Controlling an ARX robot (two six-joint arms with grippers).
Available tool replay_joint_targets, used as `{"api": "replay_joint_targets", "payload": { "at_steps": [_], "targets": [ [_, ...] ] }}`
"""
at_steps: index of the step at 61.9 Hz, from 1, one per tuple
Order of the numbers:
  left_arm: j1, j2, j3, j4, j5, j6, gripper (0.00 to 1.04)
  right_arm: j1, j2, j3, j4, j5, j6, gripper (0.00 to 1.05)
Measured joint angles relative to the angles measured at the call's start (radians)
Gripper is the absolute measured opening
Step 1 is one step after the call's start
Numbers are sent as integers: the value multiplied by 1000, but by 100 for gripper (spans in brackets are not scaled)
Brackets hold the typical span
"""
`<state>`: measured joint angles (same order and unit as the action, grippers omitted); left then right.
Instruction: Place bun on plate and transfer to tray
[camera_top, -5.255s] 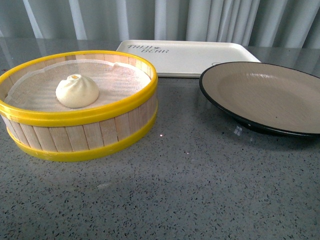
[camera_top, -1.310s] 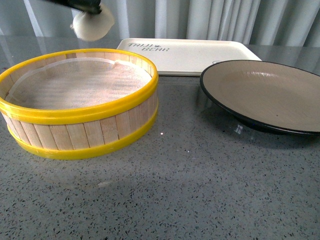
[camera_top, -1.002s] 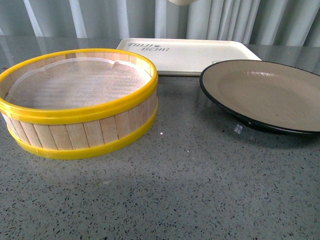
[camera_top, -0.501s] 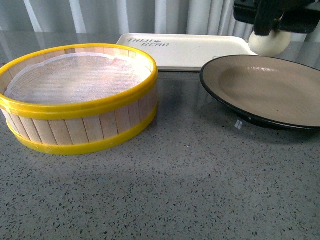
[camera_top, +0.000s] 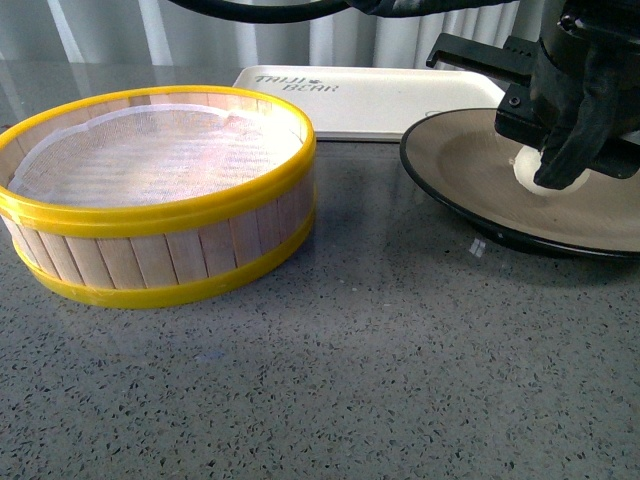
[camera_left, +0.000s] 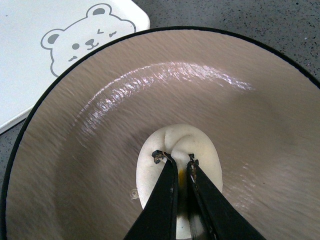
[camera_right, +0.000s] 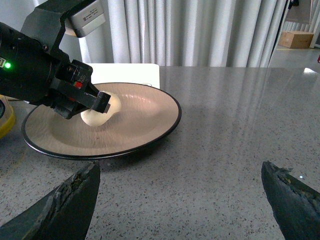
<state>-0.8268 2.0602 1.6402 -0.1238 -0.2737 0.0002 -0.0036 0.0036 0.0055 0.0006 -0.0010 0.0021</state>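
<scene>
1. Standing nearest on the grey worktop (camera_top: 350, 380), the yellow-rimmed steamer basket (camera_top: 160, 215) holds only its cloth liner.
2. Further on, the right end effector (camera_right: 180, 167) hangs spread wide and empty near the plate (camera_top: 455, 185), probably ready to carry it.
3. The left end effector (camera_left: 175, 159) pinches the bun (camera_left: 200, 147) narrowly at its top, apparently setting it near the plate's middle; it looks soft, cream-white and smooth-skinned.
4. Farthest, the tray (camera_top: 380, 95) lies just behind the plate.

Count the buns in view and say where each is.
1. The bun is on the plate, pinched by the left gripper. The steamer basket shows only its cloth liner; nothing seems hidden.
</scene>
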Motion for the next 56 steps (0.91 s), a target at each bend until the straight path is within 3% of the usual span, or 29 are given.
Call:
{"api": "replay_joint_targets", "payload": {
  "at_steps": [27, 32, 39, 56],
  "targets": [
    [-6, 42, 23, 0, -49, 47, 5, 0, 0, 0, 0, 0, 0, 96],
    [-6, 43, 38, -3, -49, 48, 18, 0, 0, 0, 0, 0, 0, 96],
    [-5, 43, 64, -24, -45, 36, 43, 0, 0, 0, 0, 0, 0, 96],
    [3, 42, 66, -32, -41, 16, 84, 0, 0, 0, 0, 0, 0, 96]
  ]
}}
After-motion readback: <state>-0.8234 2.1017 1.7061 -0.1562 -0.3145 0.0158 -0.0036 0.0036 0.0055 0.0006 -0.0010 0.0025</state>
